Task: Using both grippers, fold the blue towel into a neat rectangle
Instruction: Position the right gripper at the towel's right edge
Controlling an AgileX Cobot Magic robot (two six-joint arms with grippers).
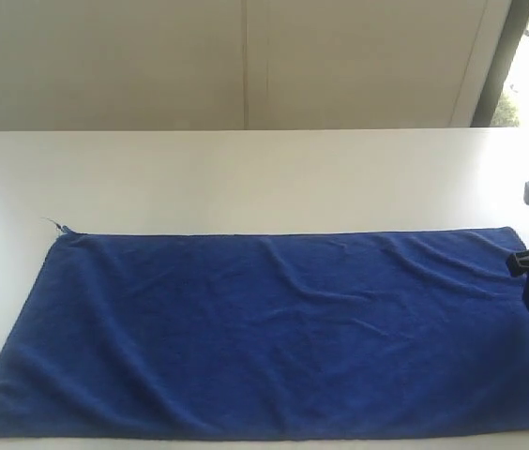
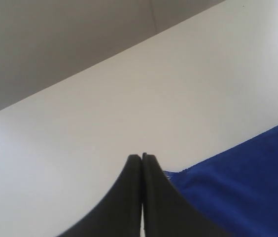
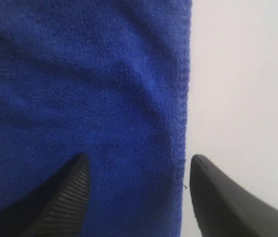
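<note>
Currently the blue towel [image 1: 264, 337] lies flat and unfolded on the surface [image 1: 246, 178], long axis running left-right, so its short ends face one arm each. Right pincer [image 3: 139, 160] is spread wide and straddles the right short edge, one jaw over cloth, the other over bare surface, nothing gripped; it's the nearer one for a pick. Left pincer [image 2: 142, 157] is pressed together, empty, high up and well away from the towel, so it must open before taking the left end

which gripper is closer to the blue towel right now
Right. The right gripper hangs open astride the towel's side edge; the left gripper is shut high up and well away from the towel.
</note>
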